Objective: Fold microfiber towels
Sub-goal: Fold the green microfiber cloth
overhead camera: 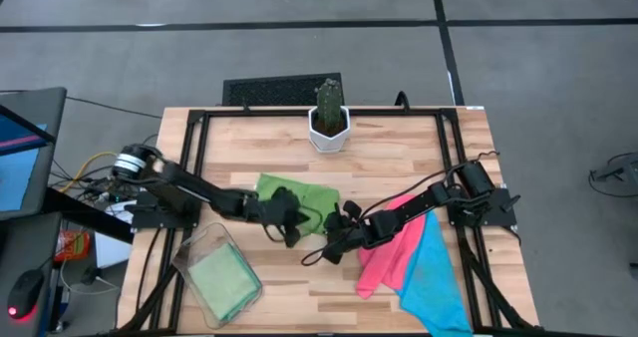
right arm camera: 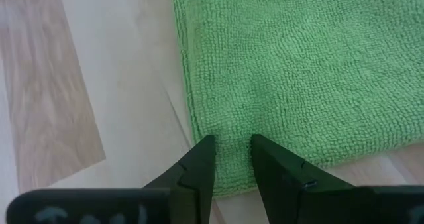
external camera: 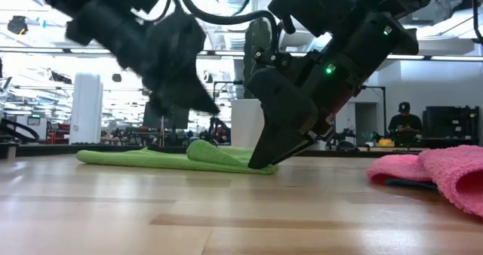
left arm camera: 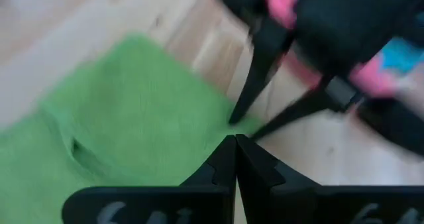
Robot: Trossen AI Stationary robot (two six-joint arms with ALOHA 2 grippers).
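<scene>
- Sky blue fuzzy microfiber towel (overhead camera: 436,282): lower end cut off by the high view's bottom edge; partly covered by the hot pink fuzzy towel (overhead camera: 391,252).
- Light green fuzzy towel (overhead camera: 299,199): near edge hidden in the high view under both dark arms.
- Right claw (left arm camera: 248,128): blurred in the left wrist view.
- Person in the room behind (external camera: 404,123): too small to tell more.

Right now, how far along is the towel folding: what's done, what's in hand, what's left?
Done: one folded green towel lies in the clear bin. In hand: a second green towel at mid-table. The right gripper has its fingers parted over that towel's corner, and the left gripper hovers shut above it. Left: the pink towel and blue towel, both unfolded by the right arm.
</scene>
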